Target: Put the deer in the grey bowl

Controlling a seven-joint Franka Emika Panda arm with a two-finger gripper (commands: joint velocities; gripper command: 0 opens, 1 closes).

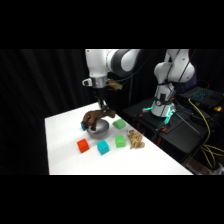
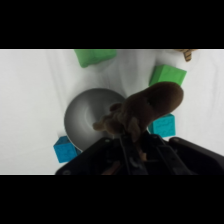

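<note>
We see the end effector [image 2: 131,145] closed on the deer [image 2: 145,107], which hangs just beneath it, its long axis running from the fingers out over the rim of the grey bowl [image 2: 87,117]. The bowl's hollow lies directly below and slightly to one side; we judge release needs little further travel.

Dark brown deer [image 2: 150,106]; grey bowl [image 2: 85,116]; white table [image 1: 65,145].
</note>
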